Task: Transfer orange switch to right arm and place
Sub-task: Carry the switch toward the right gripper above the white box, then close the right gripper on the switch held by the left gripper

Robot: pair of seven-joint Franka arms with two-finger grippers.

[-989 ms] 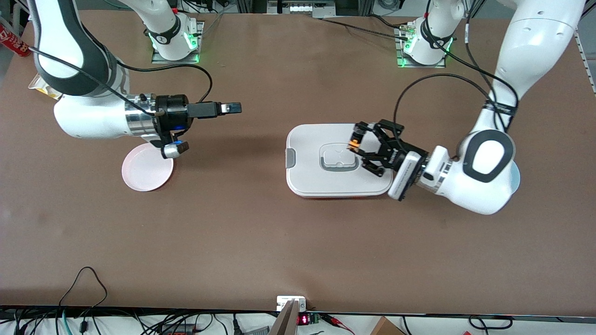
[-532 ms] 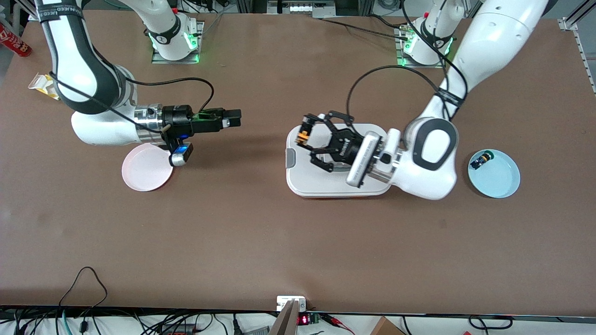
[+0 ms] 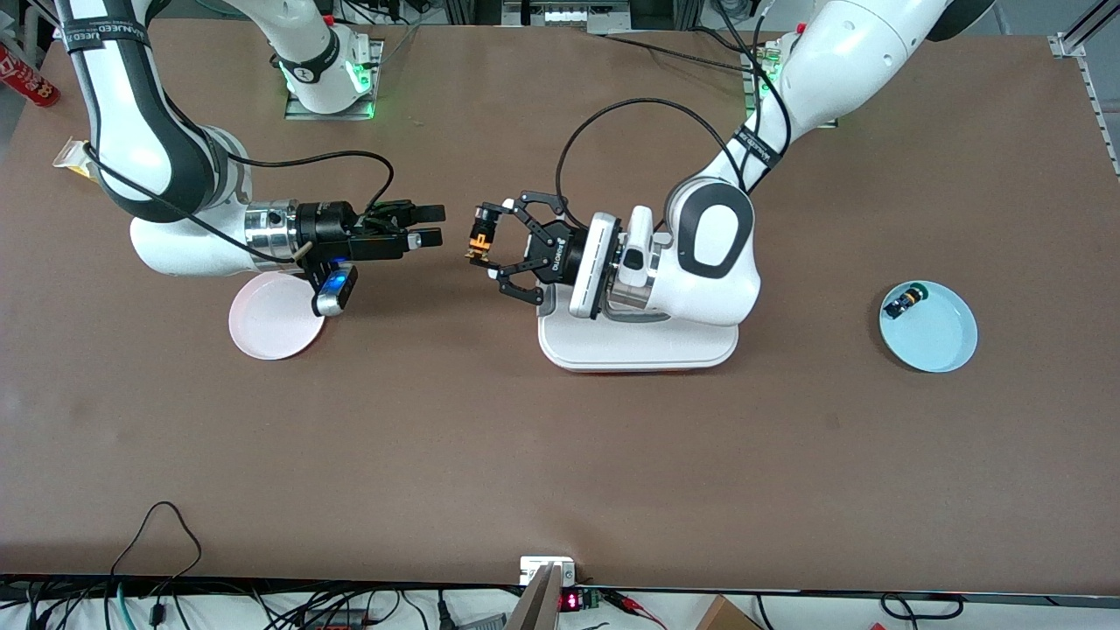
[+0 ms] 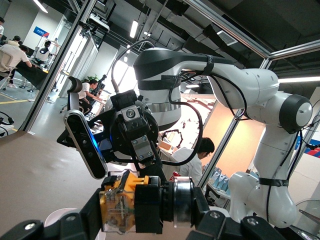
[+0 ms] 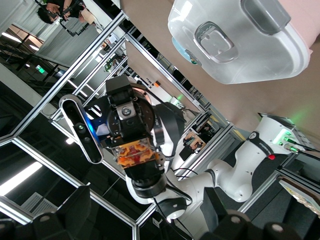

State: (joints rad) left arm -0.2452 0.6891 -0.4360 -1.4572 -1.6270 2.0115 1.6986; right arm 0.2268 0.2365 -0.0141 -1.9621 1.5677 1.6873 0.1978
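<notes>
I am holding the orange switch (image 3: pixel 478 238) pinched in my left hand (image 3: pixel 486 247), up over the bare counter (image 3: pixel 560 455) just beside the white lidded box (image 3: pixel 637 343), toward the right arm's end. My right hand (image 3: pixel 429 225) is hanging level, facing the switch with a small gap, fingers spread wide and empty. A pink plate (image 3: pixel 275 325) is lying beneath my right wrist. A blue plate (image 3: pixel 934 336) with another switch (image 3: pixel 901 303) is sitting well apart from the box.

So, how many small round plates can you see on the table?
2. The pink plate lies at the right arm's end, partly under the right gripper. The light blue plate lies on the left arm's side, with a small dark switch in it.
</notes>
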